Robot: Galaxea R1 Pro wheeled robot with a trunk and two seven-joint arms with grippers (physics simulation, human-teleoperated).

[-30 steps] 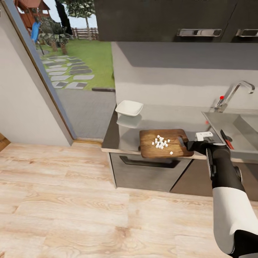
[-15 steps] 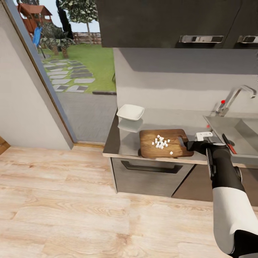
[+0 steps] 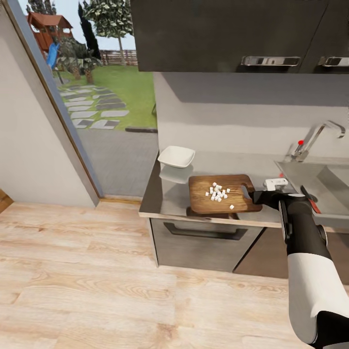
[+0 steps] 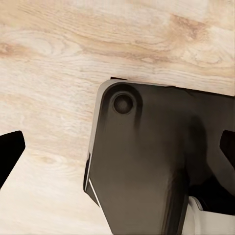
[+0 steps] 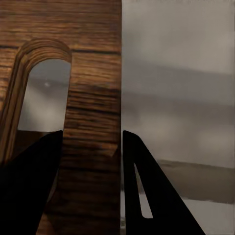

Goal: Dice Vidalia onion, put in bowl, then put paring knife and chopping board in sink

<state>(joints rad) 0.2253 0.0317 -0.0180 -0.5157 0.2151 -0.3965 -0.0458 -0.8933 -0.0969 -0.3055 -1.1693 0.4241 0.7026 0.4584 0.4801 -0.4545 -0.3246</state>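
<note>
- Head view: the right gripper (image 3: 253, 196) clamps the handle end of the chopping board (image 3: 223, 193), which now rides above the countertop (image 3: 169, 194) with a shadow under it, lifted since a second ago; diced onion (image 3: 218, 192) sits on top, so tipping into the bowl (image 3: 176, 157) looks next; the paring knife (image 3: 309, 196) lies in the sink (image 3: 315, 182)
- Left wrist view: wooden floor (image 4: 58, 58) below; left jaws' state cannot be told
- Right wrist view: dark fingers (image 5: 34, 186) pinch the board beside its handle slot (image 5: 41, 93)
</note>
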